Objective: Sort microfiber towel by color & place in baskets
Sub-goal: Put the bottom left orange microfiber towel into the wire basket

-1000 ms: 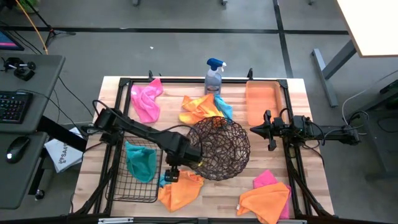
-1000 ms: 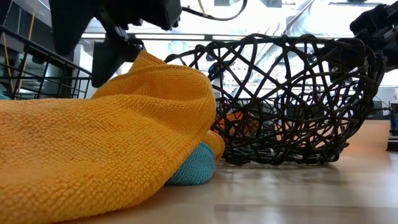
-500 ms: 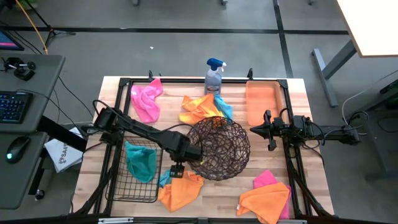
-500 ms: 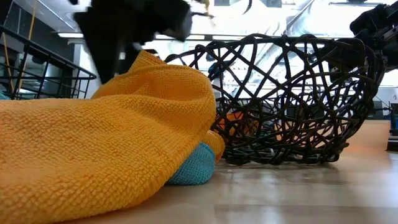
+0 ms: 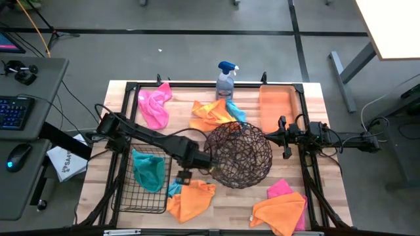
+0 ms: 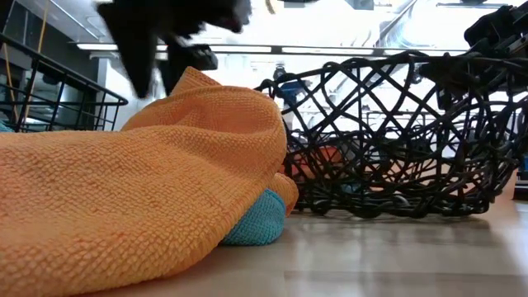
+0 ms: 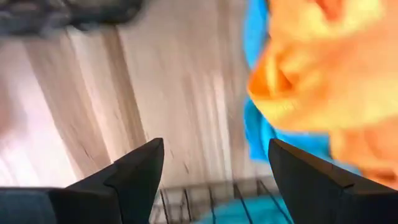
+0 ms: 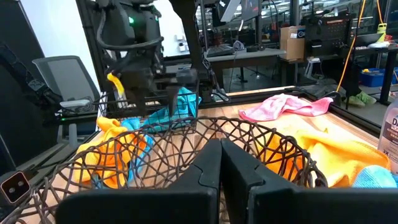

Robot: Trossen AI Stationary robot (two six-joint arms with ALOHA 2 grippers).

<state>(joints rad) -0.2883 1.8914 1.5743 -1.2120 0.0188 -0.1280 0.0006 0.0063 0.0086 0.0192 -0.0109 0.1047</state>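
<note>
My left gripper point(image 5: 184, 176) point(image 7: 214, 177) is open and points down at bare table between the black wire basket point(image 5: 125, 196) and an orange towel point(image 5: 191, 200) that lies over a teal one point(image 5: 174, 189). It touches nothing. Another teal towel point(image 5: 149, 169) lies in the wire basket. The round woven basket point(image 5: 241, 156) stands mid-table with nothing inside. My right gripper point(image 5: 266, 136) point(image 8: 221, 163) is shut and level at that basket's right rim. A pink towel point(image 5: 154, 108) lies far left. An orange and teal pair point(image 5: 211, 113) lies behind the round basket. My right gripper's shut fingertips point(image 8: 211, 155) sit level at the round basket's right rim point(image 8: 249, 127), coming from the table's right. I cannot tell whether they touch the wire.
The orange tray point(image 5: 275, 108) sits at the far right and a blue-topped spray bottle point(image 5: 226, 82) at the far edge. A pink towel point(image 5: 281, 189) and an orange towel point(image 5: 279, 211) lie near right. The left arm's wrist point(image 5: 197, 157) is close to the round basket's left side.
The round basket has slid along the table toward the right edge, up to my right gripper's tips. My left gripper has shifted toward the far edge, staying open. The right arm has kept still.
</note>
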